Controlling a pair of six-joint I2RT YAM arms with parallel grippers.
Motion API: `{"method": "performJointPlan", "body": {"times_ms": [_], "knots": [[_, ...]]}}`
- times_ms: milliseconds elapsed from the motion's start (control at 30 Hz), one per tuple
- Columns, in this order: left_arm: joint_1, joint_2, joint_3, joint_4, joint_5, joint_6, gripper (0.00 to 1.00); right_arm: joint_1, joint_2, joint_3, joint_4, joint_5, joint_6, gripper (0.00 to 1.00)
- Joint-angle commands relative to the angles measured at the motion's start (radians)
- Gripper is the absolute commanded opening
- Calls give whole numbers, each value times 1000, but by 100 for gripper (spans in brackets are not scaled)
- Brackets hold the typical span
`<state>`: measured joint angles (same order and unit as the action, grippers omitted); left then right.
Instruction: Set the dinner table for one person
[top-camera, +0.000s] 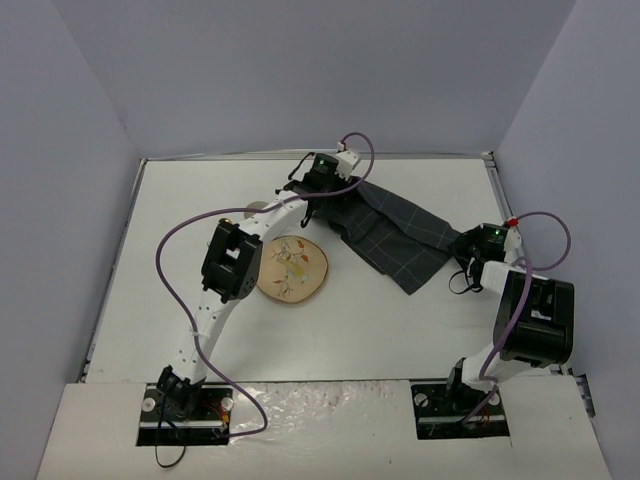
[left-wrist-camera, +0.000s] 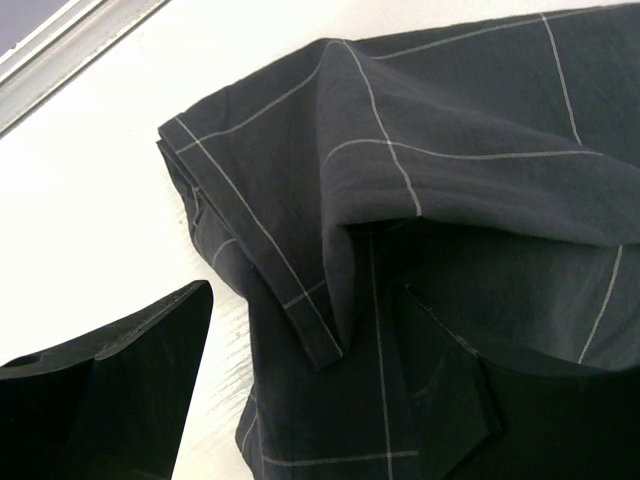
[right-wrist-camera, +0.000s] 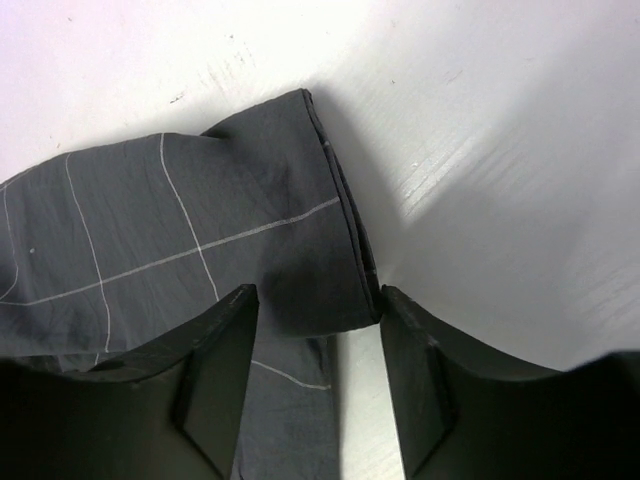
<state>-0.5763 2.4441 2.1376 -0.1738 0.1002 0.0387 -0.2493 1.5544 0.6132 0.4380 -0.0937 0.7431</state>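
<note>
Left gripper (left-wrist-camera: 305, 300) and right gripper (right-wrist-camera: 318, 300) sit at the 2 ends of the dark checked cloth (top-camera: 400, 235).
The left gripper's fingers are spread wide above a raised fold at the far end. The right gripper's fingers are apart, straddling the hem at the near-right corner. The cloth lies crumpled on the white dinner table (top-camera: 400, 330), which spans the view, with 1 round patterned plate (top-camera: 292, 268) near its left edge.

The cloth (top-camera: 400, 240) looks matt and creased, the dinner table (top-camera: 400, 330) smooth, white, metal-rimmed.
</note>
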Motion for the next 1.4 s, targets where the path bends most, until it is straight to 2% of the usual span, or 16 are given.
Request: {"method": "performJointPlan", "body": {"times_ms": [0,233,467,933,1100,1367], "knots": [[-9,-23,55,69,20,21,67,-9,-2,13,74,14,-5,44],[-14,-20,58,85,30,29,56,-13,-1,9,94,14,-2,21],[-14,-20,58,89,35,29,54,-13,-17,14,93,10,-9,0],[-16,-29,63,98,42,35,54,-14,-56,39,54,-18,-23,0],[-16,-52,62,88,16,55,59,-13,-54,43,62,-36,-22,0],[-29,-63,72,59,-20,108,60,-13,-45,46,68,-57,-21,0]]}}
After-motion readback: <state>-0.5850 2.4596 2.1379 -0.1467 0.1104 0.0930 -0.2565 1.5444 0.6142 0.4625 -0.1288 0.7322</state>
